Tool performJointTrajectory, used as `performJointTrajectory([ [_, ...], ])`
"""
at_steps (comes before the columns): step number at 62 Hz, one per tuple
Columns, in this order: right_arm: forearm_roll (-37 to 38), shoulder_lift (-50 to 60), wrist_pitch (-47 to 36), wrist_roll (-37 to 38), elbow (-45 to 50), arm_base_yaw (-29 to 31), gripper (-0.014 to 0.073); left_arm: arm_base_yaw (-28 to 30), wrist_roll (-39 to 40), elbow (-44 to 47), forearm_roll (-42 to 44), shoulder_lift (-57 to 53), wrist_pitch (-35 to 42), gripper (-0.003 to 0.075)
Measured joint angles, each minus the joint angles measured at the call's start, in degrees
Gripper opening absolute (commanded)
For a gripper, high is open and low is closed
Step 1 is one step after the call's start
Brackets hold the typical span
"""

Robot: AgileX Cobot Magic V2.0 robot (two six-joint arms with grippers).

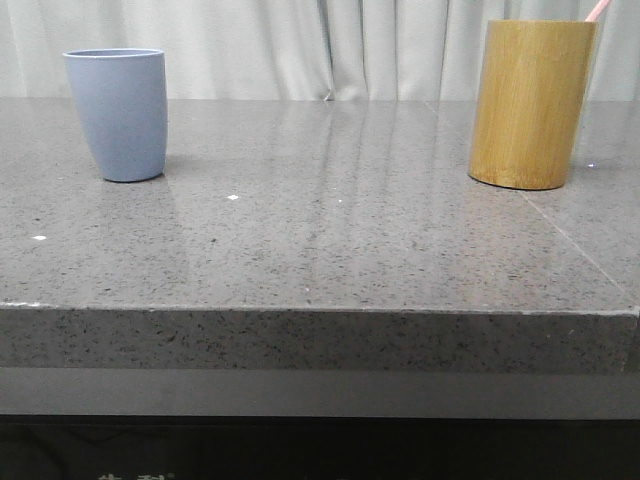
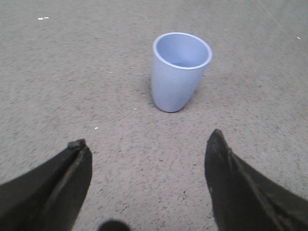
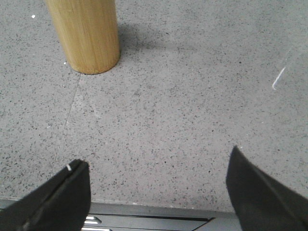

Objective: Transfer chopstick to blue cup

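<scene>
Ahead of my left gripper [image 2: 147, 144]: blue cup [image 2: 179, 72], bare counter between.
Both grippers spread wide, holding nothing; right gripper [image 3: 159, 166] hangs at the table edge [image 3: 159, 208], chopstick [image 1: 597, 10] in the bamboo holder [image 3: 86, 33].

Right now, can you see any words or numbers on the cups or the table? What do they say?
Blue cup: plain, no text.
Bamboo holder: plain, no text.
Chopstick: only its pink tip shows, no text on it.
Table: speckled grey stone, no text.
Dark strip below the table's front edge: some pale marks, cut off by the picture's edge, too small to read.
</scene>
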State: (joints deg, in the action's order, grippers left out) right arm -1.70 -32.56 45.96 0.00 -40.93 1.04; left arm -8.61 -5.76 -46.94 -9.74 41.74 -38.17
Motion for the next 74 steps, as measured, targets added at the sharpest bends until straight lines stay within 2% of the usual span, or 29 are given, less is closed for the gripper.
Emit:
performJointTrajectory([
  [10, 0.0, 0.0, 0.13, 0.0, 0.0, 0.0, 0.0592, -3.66, -1.3, -5.9, 0.89, 8.57, -0.49, 0.048],
  [25, 0.0, 0.0, 0.13, 0.0, 0.0, 0.0, 0.0592, -4.01, -1.51, -17.02, 3.42, 22.8, -4.02, 0.048],
  [52, 0.0, 0.0, 0.13, 0.0, 0.0, 0.0, 0.0592, -4.01, -1.51, -42.39, 6.14, 48.12, -17.0, 0.048],
  [66, 0.0, 0.0, 0.13, 0.0, 0.0, 0.0, 0.0592, -4.01, -1.51, -51.41, 8.4, 57.54, -23.52, 0.0479],
  [74, 0.0, -0.12, 0.13, 0.0, 0.0, 0.0, 0.0592, -4.01, -1.4, -54.66, 8.62, 61.42, -24.41, 0.0433],
])
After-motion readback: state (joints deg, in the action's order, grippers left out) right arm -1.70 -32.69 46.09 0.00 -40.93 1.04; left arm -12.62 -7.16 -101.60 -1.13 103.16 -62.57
